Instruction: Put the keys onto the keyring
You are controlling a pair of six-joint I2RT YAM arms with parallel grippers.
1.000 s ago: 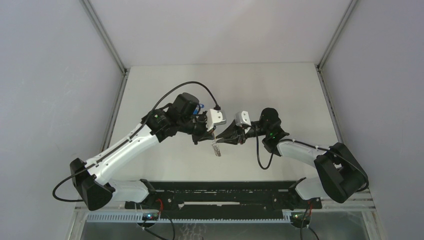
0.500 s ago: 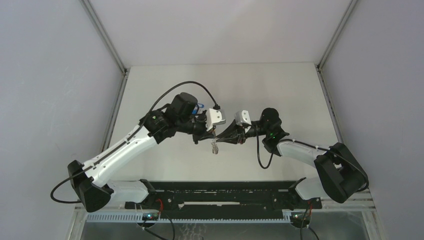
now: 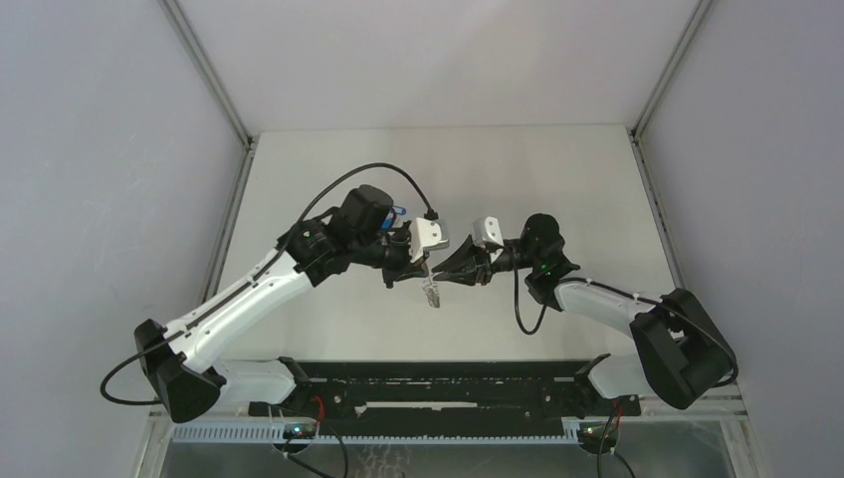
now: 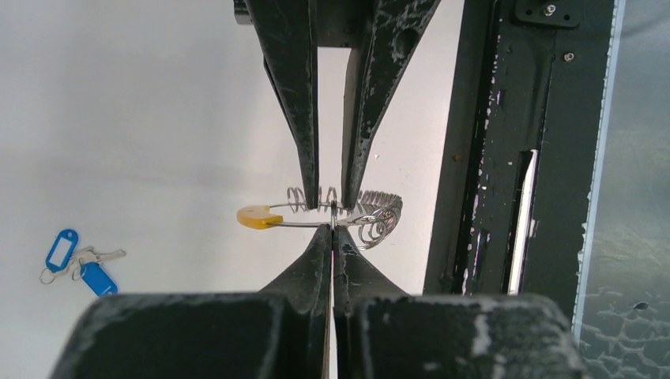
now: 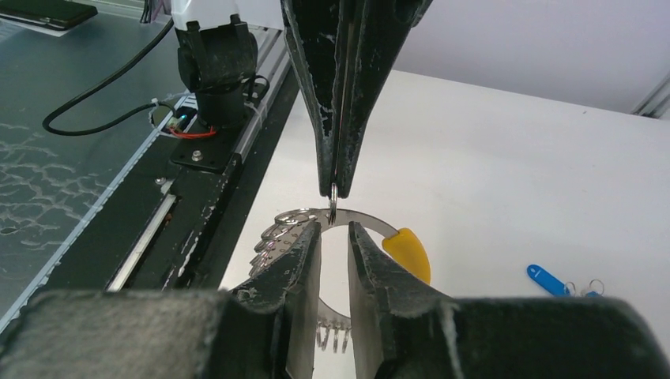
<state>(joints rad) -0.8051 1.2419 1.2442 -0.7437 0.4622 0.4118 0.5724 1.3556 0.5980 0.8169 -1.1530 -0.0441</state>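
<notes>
The keyring [image 4: 371, 217] is a silvery wire loop with several small rings and a yellow arc [image 4: 259, 217]. It hangs in the air between both grippers [image 3: 430, 291]. My left gripper [image 4: 333, 229] is shut on a small ring threaded on the loop's wire. My right gripper [image 5: 334, 229] is open, its fingers either side of the wire next to that ring. The keys [image 4: 79, 260], two with blue tags, lie on the table to the left. They also show in the right wrist view [image 5: 553, 280]. In the top view the left arm mostly hides them [image 3: 398, 211].
The white table [image 3: 557, 179] is walled by grey panels left, right and back. The black base rail [image 3: 438, 383] with the arm mounts and cables runs along the near edge, off to one side of the keyring in both wrist views [image 4: 490, 158].
The keyring hangs slightly higher than a second ago. The right wrist has shifted a little up and away from the left gripper. The left gripper keeps its hold.
</notes>
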